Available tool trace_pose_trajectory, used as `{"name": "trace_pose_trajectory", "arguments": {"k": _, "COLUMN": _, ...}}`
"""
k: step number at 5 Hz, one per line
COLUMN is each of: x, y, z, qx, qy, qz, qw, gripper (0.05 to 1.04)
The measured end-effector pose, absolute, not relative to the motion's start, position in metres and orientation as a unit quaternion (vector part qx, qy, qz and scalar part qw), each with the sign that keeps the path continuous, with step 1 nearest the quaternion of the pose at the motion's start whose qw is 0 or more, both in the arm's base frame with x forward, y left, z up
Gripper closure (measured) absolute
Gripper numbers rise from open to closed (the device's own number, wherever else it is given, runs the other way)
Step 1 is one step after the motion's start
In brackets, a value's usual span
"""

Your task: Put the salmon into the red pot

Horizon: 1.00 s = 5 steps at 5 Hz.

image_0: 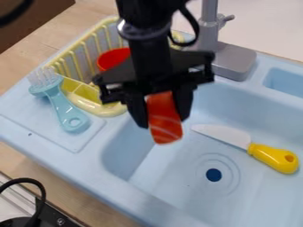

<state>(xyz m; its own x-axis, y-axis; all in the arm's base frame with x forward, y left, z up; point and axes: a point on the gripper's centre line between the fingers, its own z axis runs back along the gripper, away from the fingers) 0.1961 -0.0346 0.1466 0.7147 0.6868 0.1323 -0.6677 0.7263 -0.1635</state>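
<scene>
Orange white-striped salmon [165,128], gripped by end effector [163,120], over seemingly plastic blue sink [172,181]

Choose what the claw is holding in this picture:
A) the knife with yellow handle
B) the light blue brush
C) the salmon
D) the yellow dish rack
C, because the salmon is between the two fingers of the claw, above the sink, while the knife lies inside it.
</scene>
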Motion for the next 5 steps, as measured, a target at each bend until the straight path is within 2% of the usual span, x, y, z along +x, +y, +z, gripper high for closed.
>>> {"name": "trace_pose_trajectory", "arguments": {"k": 1, "x": 0.209, "y": -0.018, "z": 0.162, "qx": -0.05, "qy": -0.107, "qz": 0.391, "qw": 0.913, "gripper": 0.546}}
{"name": "trace_pose_trajectory", "arguments": {"k": 2, "x": 0.232, "y": 0.006, "z": 0.165, "qx": -0.043, "qy": -0.103, "qz": 0.424, "qw": 0.899, "gripper": 0.546}}
{"name": "trace_pose_trajectory", "arguments": {"k": 3, "x": 0.249, "y": 0.031, "z": 0.162, "qx": -0.02, "qy": -0.107, "qz": 0.453, "qw": 0.885, "gripper": 0.546}}
{"name": "trace_pose_trajectory", "arguments": {"k": 5, "x": 0.268, "y": 0.077, "z": 0.15, "qx": -0.018, "qy": -0.11, "qz": 0.489, "qw": 0.865, "gripper": 0.546}}
